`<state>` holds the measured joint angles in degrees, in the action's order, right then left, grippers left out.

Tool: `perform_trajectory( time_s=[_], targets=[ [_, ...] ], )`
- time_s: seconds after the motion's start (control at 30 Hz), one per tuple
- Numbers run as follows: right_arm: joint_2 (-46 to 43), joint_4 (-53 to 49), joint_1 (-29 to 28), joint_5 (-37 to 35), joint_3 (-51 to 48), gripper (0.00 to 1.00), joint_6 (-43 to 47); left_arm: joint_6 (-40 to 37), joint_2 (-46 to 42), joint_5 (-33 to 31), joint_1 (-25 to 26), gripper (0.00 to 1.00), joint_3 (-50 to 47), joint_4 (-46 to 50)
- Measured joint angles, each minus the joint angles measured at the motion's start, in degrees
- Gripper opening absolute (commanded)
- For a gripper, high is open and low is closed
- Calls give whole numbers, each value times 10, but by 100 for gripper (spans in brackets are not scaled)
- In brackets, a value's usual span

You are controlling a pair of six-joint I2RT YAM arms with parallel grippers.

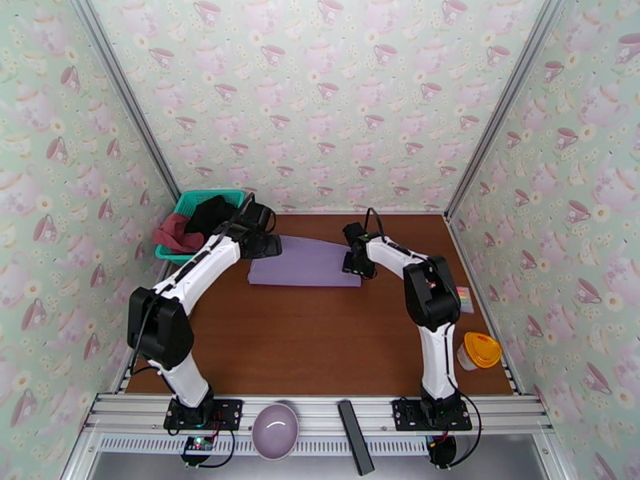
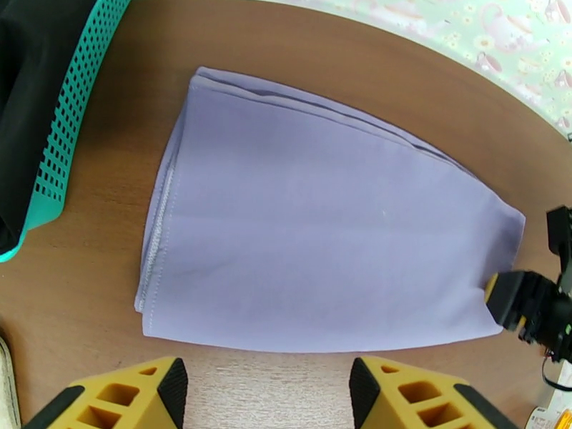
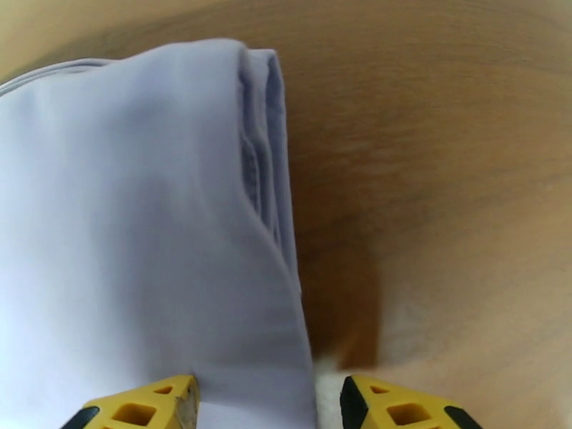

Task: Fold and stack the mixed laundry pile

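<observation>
No lettering, label, brand or number is legible on anything in these views.

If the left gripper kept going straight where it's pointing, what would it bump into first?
Most likely the purple cloth, flat just ahead of the open left gripper. Depth is unclear; it might touch bare table at the cloth's near edge first.

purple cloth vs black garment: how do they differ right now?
The purple cloth lies folded flat; the black garment is bunched up. The purple cloth is on the table; the black garment sits in the basket. Both are plain, single-colour fabric.
</observation>
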<state>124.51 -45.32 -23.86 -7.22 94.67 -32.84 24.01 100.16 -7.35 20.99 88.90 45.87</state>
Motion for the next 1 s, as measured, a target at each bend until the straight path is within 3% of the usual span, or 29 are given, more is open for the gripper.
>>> perform_trajectory(
  time_s=[0.23,0.37,0.47,0.57,0.67,0.77,0.9,1.0],
  targets=[
    [17,-8,-2,2,23,45,-15,0,0,0,0,65,-4,-3],
    [25,-8,-6,4,33,27,-20,0,0,-2,0,64,-4,-3],
    [26,0,-9,8,34,2,-20,-1,0,-2,0,62,-4,-3],
    [21,5,-9,4,28,0,-13,-3,0,-2,0,58,-5,-2],
    [5,23,-5,2,2,0,-4,-6,-3,0,1,47,-7,1],
    [-28,27,12,-9,-42,0,14,-9,-5,7,8,25,-7,10],
    [-92,7,56,-30,-99,0,53,-15,-3,29,35,2,-7,23],
    [-144,-4,89,-38,-118,0,93,-12,8,61,67,0,-7,20]
  ],
)
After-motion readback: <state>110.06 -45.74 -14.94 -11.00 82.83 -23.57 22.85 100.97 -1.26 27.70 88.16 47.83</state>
